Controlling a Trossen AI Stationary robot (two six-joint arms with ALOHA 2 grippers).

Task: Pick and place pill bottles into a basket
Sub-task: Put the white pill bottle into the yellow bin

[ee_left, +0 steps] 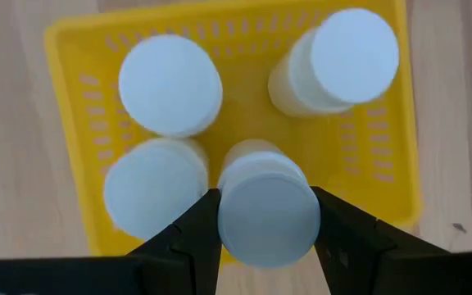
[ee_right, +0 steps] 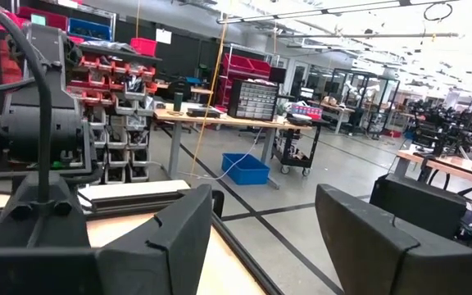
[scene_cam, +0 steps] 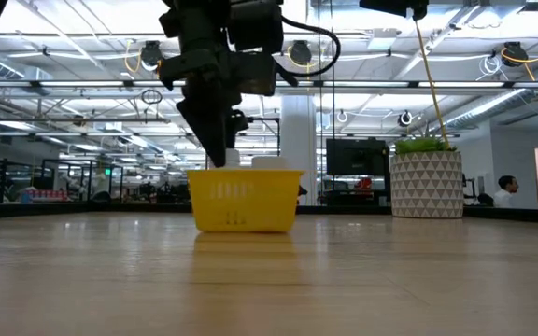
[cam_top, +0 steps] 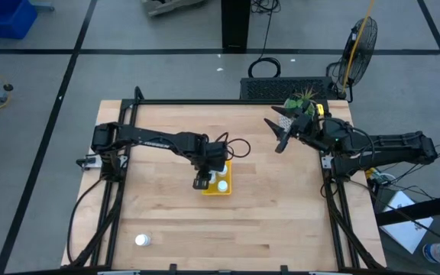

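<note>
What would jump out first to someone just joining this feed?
The yellow basket at the table's middle, with the left gripper directly over it, shut on a pill bottle among three bottles already standing inside. Next, one lone bottle left on the wood near the table's front left corner. The right gripper waits open, raised near the potted plant at the back right.

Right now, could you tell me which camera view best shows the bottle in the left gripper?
The left wrist view: the bottle sits between the left gripper fingers, above the basket. The high and low views hide it behind the arm; the right wrist view misses it.
</note>
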